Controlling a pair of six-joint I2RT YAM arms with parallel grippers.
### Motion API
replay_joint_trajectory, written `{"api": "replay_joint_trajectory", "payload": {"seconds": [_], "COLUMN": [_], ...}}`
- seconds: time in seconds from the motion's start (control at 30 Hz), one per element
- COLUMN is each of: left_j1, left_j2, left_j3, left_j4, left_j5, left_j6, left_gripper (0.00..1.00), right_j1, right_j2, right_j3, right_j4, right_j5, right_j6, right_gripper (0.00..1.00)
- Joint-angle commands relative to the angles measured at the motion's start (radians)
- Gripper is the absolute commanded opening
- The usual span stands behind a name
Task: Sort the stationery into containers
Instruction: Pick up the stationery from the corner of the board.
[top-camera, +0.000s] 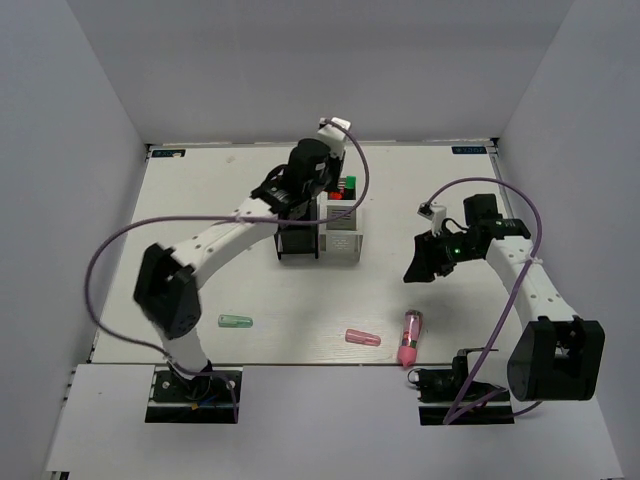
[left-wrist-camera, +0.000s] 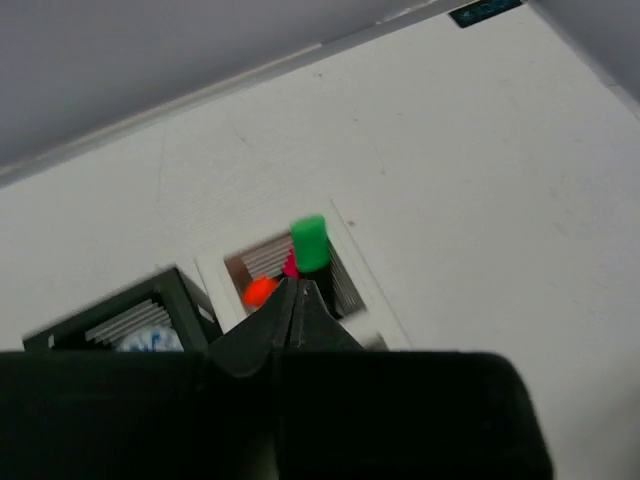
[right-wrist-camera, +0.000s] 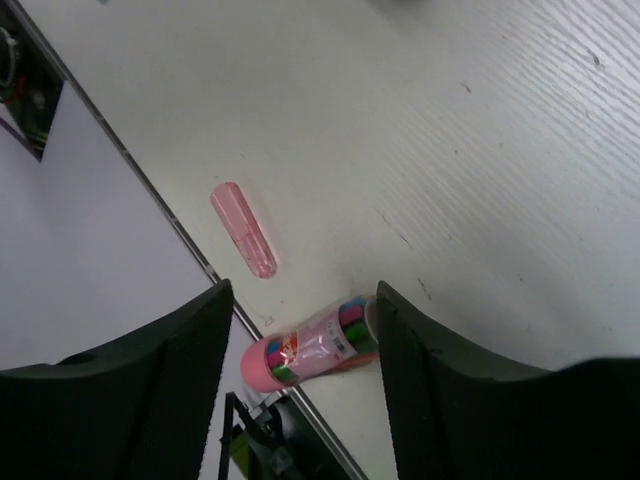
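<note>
Black box (top-camera: 297, 246), white box (top-camera: 343, 238); green cap (left-wrist-camera: 310, 243), orange cap (left-wrist-camera: 260, 291); pink capsule (right-wrist-camera: 243, 228).

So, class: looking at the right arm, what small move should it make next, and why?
Probably lower the right gripper onto the pink-clear tube: the jaws stand open, and in the wrist view the tube lies loose on the table, framed between the two fingers.

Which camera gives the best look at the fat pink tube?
The right wrist view: the pink tube lies close, coloured contents visible. The top view shows the tube small; the left wrist view misses it.
</note>
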Motion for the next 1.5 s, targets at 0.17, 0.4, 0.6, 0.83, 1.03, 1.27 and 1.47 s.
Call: {"api": "replay_joint_trajectory", "payload": {"seconds": [0.17,0.4,0.6,0.83,1.03,1.27,1.47], "left_j1": [-0.064,-0.074,-0.073,-0.073,-0.074,-0.074,-0.073], "left_j2": [-0.606,-0.931,-1.131,-1.254,-1.304,-1.372,-1.396], "left_j3": [-0.324,-0.716,-0.918,-0.969,-0.984,-1.000,-1.007], "left_j4": [-0.600,-0.829,-0.851,-0.875,-0.915,-0.958,-0.980], "left_j5": [-0.151,-0.179,-0.211,-0.214,-0.229,-0.234,-0.265], "left_j6": [-0.274,-0.422,-0.451,-0.453,-0.468,-0.488,-0.494], "left_gripper": [0.71,0.79,0.81,0.81,0.82,0.82,0.82], "right_j1": [0.030,0.067,0.085,0.111,0.148,0.215,0.289], "right_j2": [0.077,0.125,0.233,0.347,0.453,0.518,0.501], "right_j3": [0.016,0.025,-0.014,-0.054,-0.039,-0.030,-0.036], "right_j4": [-0.137,-0.203,-0.231,-0.180,-0.189,-0.137,-0.100], "right_j5": [0.323,0.357,0.321,0.347,0.364,0.520,0.576], "right_j6": [0.010,0.094,0.180,0.269,0.312,0.444,0.496], "right_gripper": [0.57,0.78,0.87,0.87,0.87,0.84,0.73]}}
